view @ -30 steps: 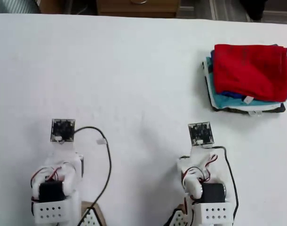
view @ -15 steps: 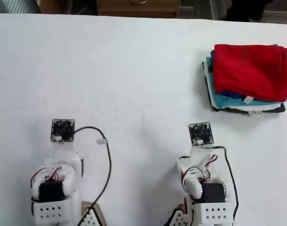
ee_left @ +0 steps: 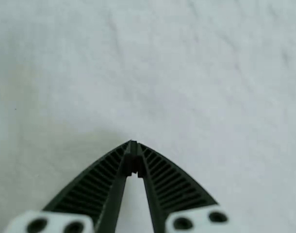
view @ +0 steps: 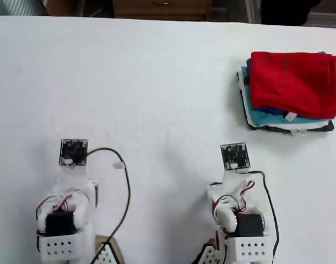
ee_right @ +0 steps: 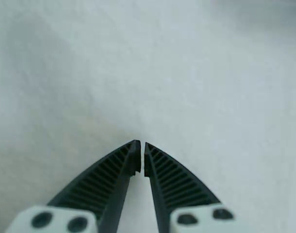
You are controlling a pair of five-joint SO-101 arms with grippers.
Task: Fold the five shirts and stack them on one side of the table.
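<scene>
The stack of folded shirts (view: 292, 92) lies by the tabletop's right edge, toward the far right corner. A red shirt (view: 294, 82) is on top, with blue, teal, white and dark layers showing at its edges below. The red cloth looks soft and slightly rumpled, a rough rectangle, and small white tags stick out at the stack's near side.

From above I see my two arms, one (view: 66, 220) at the near edge toward the left corner and the other (view: 238, 220) at the near edge right of centre. Both are drawn back, well apart from the stack. Each carries a small square black camera board, and a black cable (view: 123, 192) loops beside one arm. I cannot tell from there how my jaws stand.

My wrist cameras give me that. My left gripper (ee_left: 133, 150) is closed, tips touching, with nothing between them. My right gripper (ee_right: 142, 150) is closed to a hairline slit, also holding nothing. The fingers (ee_left: 162, 177) are dark ribbed plastic tapering to a point, on white holed mounts, above the white, faintly creased table covering (view: 157, 82).

Against the earlier frames, the stack, the arms and the cable lie as they did.
</scene>
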